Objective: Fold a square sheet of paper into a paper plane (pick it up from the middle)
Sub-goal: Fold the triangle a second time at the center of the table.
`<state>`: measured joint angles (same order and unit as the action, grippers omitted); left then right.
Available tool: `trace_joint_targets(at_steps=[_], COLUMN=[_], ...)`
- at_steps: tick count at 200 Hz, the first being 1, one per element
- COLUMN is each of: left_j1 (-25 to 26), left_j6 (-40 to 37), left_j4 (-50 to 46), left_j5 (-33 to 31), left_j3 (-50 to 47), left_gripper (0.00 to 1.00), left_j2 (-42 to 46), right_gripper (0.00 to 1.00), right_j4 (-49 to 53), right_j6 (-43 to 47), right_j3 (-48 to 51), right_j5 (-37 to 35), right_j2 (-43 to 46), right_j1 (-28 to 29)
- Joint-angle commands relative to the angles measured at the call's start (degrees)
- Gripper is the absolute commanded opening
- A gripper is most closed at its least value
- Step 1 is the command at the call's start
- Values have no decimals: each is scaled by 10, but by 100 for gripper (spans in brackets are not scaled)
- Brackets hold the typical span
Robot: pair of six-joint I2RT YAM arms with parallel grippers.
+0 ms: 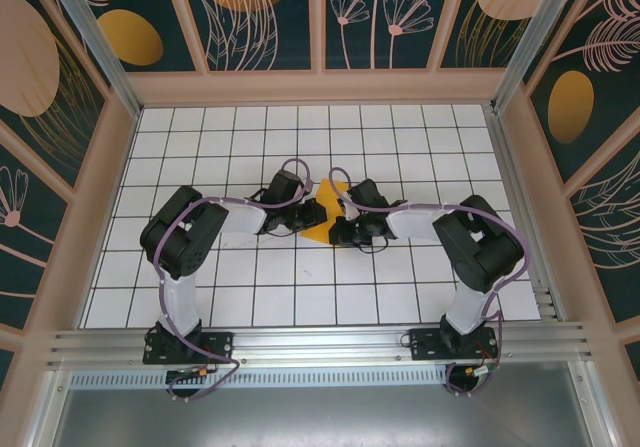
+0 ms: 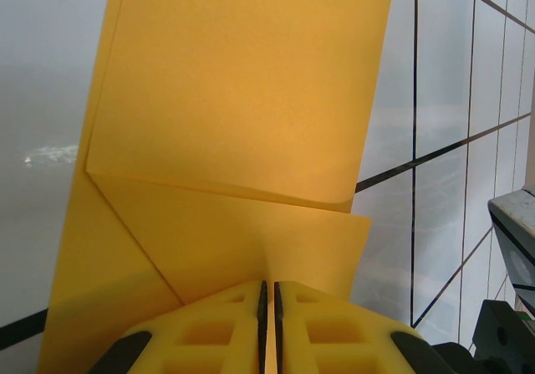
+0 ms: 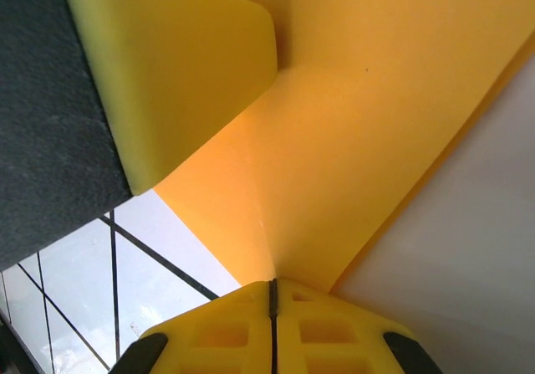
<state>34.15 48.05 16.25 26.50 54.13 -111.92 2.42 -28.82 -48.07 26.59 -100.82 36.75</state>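
Over the middle of the gridded bench [image 1: 400, 147], the left gripper [image 2: 267, 294] and the right gripper [image 3: 272, 289] are each clamped on the creased orange-yellow sheet of paper [image 2: 234, 98], from opposite sides.

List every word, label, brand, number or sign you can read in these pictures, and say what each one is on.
No readable text in any view.
The orange sheet of paper: plain, no print.
The wall panels: only plant and oval patterns, no letters.
The table: only grid lines, no numbers.
The arm bases: small fittings, too small to tell whether any bears a label.
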Motion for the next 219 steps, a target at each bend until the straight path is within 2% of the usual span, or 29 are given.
trace_joint_targets(at_steps=[1,78,129,160,192,215,219], left_j1=[-1,-1,-1,-1,-1,-1,-1], left_j6=[-19,-21,-22,-19,-4,10,12], left_j4=[-41,-43,-45,-42,-16,2,2], left_j5=[-38,-36,-36,-29,-4,9,6], left_j3=[0,1,1,3,5,5,4], left_gripper=[15,15,15,16,19,27,29], left_j2=[-29,-29,-28,-18,13,43,49], right_gripper=[7,8,8,11,22,34,36], right_j4=[52,76,98,84,35,-11,-17], right_j6=[14,28,52,49,18,-11,-15], right_j3=[-2,8,9,5,19,40,41], right_j5=[-21,-13,17,-2,-63,-81,-82], right_j2=[-7,-9,34,85,137,156,156], right_j1=[4,6,6,0,-31,-51,-69])
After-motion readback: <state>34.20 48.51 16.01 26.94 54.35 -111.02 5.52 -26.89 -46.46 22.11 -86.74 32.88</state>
